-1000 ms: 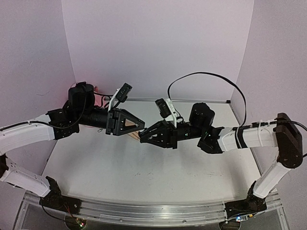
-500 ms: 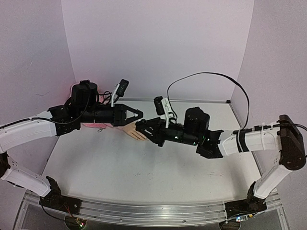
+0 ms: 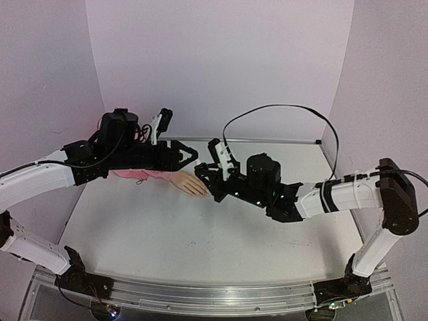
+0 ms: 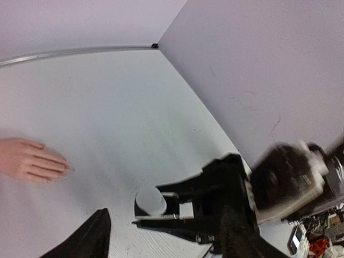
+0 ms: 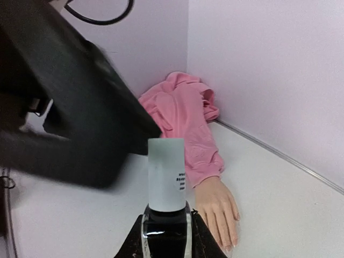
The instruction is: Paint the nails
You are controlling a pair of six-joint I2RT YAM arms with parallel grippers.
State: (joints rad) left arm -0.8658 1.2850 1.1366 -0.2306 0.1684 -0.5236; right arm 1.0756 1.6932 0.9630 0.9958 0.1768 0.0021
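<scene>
- The nails [image 4: 64,169] sit at the tips of the mannequin hand [image 3: 187,183]. They are too small to tell if any have paint on them.
- The mannequin hand lies flat on the table [image 3: 200,241], near the back left corner. Its fingers point toward the middle, and its pink sleeve [image 5: 185,121] is bunched up by the wall.
- The right gripper [image 5: 165,236] is clamped on the polish bottle [image 5: 165,228]. It holds the bottle upright, up in the air, clear of the fingertips.
- The pale cap [image 5: 166,174] is on the bottle.
- The left gripper [image 3: 189,156] has its fingers apart and nothing in them. It hangs close to the cap, above the mannequin hand.
- I think the step now is taking the cap off, so the brush can come out.
- To do it well, the left gripper should come straight down around the cap and close on its middle. Then it should twist slowly.
- The right gripper should keep the bottle steady and standing up, so no polish spills on the sleeve.
- Count: one mannequin hand, one pink sleeve, one polish bottle, one cap, two grippers.
- I cannot count the nails from here.
</scene>
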